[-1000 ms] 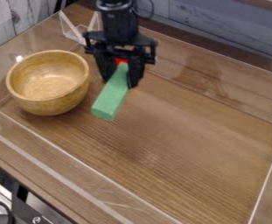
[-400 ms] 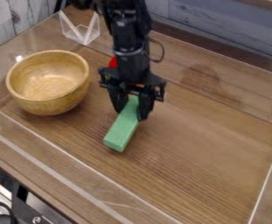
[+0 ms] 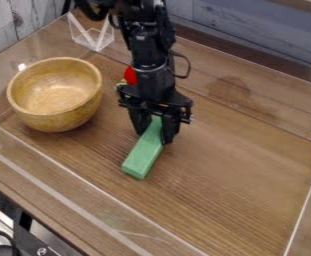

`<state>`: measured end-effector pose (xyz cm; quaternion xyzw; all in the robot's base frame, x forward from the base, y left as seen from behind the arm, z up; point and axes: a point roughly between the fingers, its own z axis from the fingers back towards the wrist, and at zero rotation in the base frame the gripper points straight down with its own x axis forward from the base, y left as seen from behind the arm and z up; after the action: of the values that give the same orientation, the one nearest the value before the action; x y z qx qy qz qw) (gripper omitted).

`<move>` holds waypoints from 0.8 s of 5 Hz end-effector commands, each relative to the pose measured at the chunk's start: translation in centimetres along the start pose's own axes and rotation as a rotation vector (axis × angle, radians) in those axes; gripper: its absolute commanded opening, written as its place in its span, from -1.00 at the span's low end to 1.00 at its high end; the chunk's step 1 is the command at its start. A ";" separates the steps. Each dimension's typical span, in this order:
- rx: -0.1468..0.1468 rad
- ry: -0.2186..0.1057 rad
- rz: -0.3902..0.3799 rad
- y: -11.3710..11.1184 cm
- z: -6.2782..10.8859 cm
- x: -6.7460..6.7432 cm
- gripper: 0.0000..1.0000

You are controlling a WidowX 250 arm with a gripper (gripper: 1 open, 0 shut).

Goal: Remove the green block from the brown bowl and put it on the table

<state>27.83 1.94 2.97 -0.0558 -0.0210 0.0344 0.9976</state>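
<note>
The green block (image 3: 143, 157) is a flat light-green bar out on the table (image 3: 245, 155), right of the brown bowl (image 3: 59, 117). It slants toward the front, and its low end is at or touching the wood. My gripper (image 3: 154, 130) points straight down over the block's far end, with its dark fingers (image 3: 138, 124) closed on both sides of that end. The bowl stands at the left with nothing showing in its pale inside.
Clear acrylic walls (image 3: 64, 205) edge the tabletop along the front and left. A small red object (image 3: 128, 73) shows just behind the arm. A clear stand (image 3: 88, 35) sits at the back left.
The gripper has come down and a little toward the front right with the green block in it. The block's low end has sunk from above the table to its surface.
</note>
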 end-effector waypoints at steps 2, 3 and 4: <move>-0.027 -0.029 -0.014 0.5 0.5 0.3 -1.00; -0.039 -0.027 -0.017 0.7 0.4 0.3 -1.00; -0.050 -0.027 -0.016 1.0 0.3 0.2 -1.00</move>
<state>27.79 2.74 2.74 -0.0818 -0.0266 0.0294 0.9959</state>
